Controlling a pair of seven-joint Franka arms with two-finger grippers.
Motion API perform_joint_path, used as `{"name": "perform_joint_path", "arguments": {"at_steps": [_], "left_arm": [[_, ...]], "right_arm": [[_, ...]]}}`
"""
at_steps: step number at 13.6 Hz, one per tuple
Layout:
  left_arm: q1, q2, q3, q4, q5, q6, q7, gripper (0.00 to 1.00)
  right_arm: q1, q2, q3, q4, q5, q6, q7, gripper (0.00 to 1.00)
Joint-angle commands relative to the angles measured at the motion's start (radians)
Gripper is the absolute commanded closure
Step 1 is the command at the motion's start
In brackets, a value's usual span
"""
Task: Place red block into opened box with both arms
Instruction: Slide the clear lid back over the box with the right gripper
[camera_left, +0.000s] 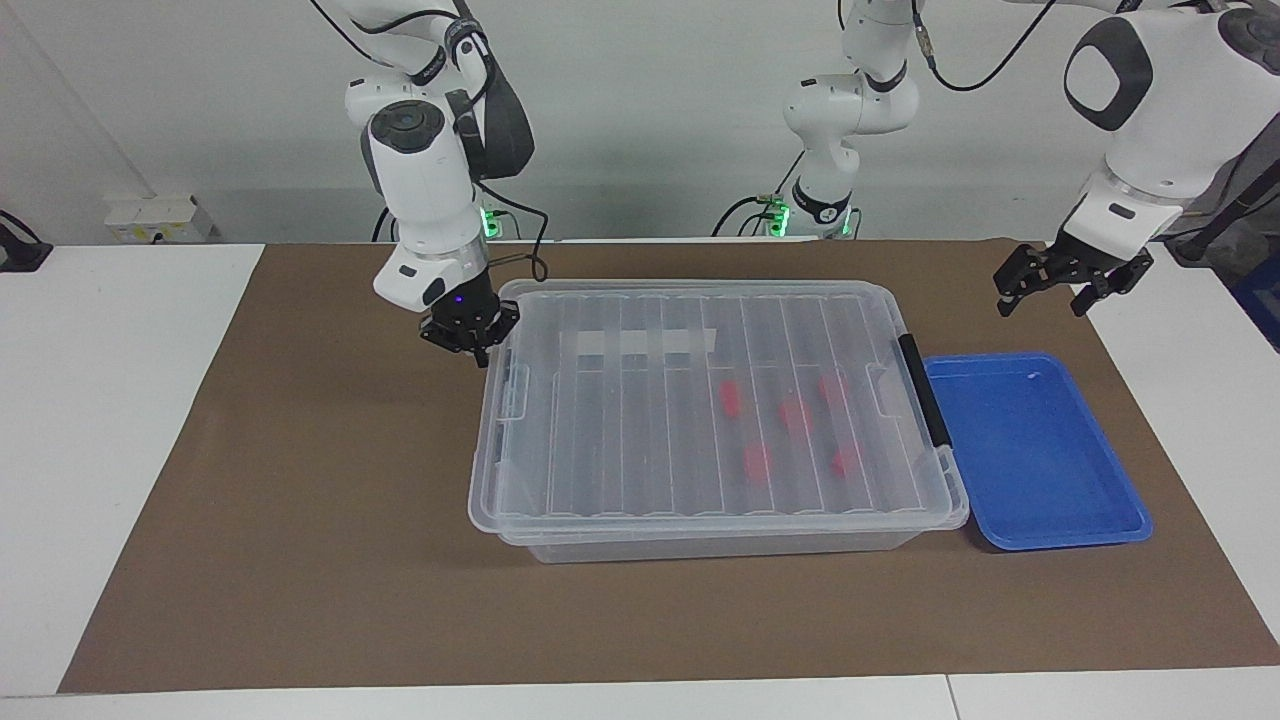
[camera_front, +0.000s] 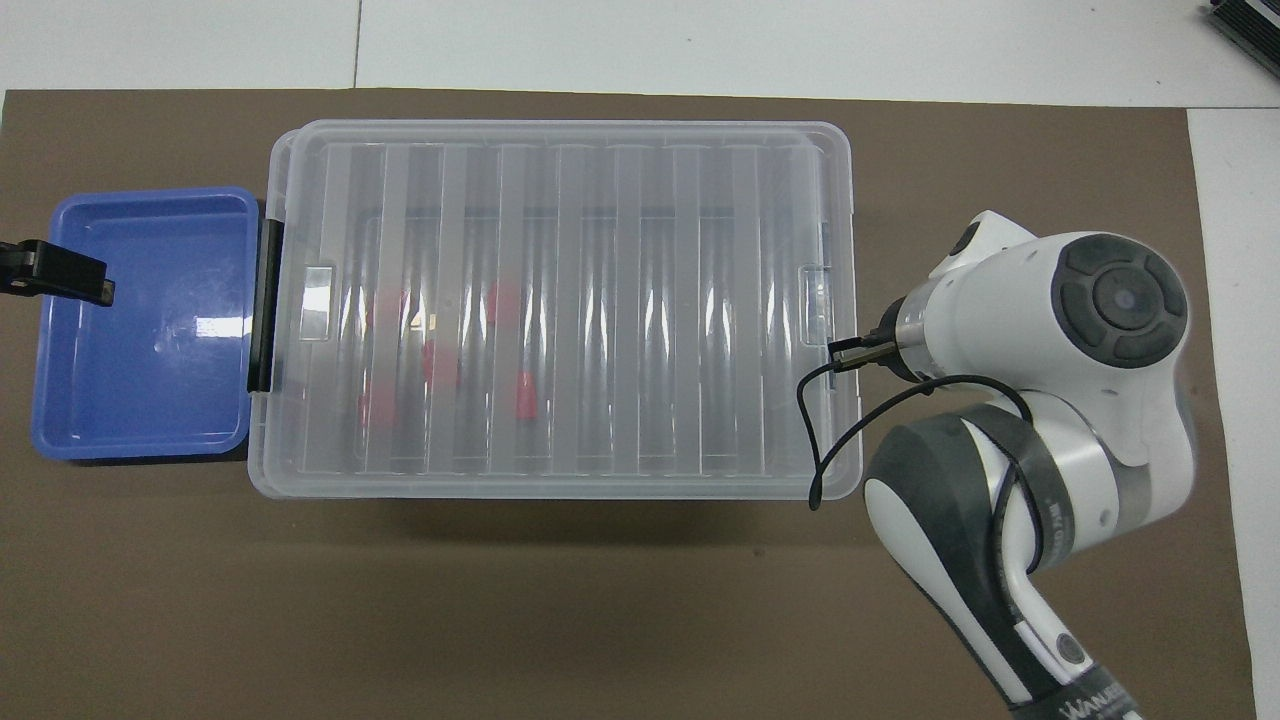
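Brown mat (camera_left: 300, 560) bears the lidded box (camera_left: 715, 420) holding red blocks (camera_left: 757, 463).

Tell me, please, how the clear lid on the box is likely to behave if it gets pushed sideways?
The lid looks thin, so probably light. Its ribs likely keep it fairly stiff. Smooth plastic lying flat on the box rim should slide rather than tip.

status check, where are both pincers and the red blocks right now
Right pincer shut at the lid's end. Left pincer open, over the mat near the shallow blue plastic tray. Small red blocks inside the clear plastic box, ribbed clear lid covering it.
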Motion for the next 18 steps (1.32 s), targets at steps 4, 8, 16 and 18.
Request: {"name": "perform_joint_path", "arguments": {"at_steps": [4, 8, 16, 18], "left_arm": [[-0.021, -0.027, -0.004, -0.012, -0.007, -0.033, -0.006, 0.0], [-0.001, -0.026, 0.001, -0.012, -0.007, -0.023, -0.006, 0.0], [0.008, -0.026, 0.001, -0.012, -0.007, -0.023, -0.006, 0.0], [0.008, -0.026, -0.001, -0.012, -0.007, -0.023, -0.006, 0.0]], "right_arm": [[0.013, -0.014, 0.003, -0.009, 0.034, -0.001, -0.008, 1.0], [0.01, -0.014, 0.003, -0.003, 0.036, -0.011, -0.008, 1.0], [-0.158, -0.112, -0.005, 0.012, 0.036, -0.139, -0.007, 0.23], [-0.2, -0.106, -0.005, 0.072, 0.036, -0.199, 0.003, 0.02]]}}
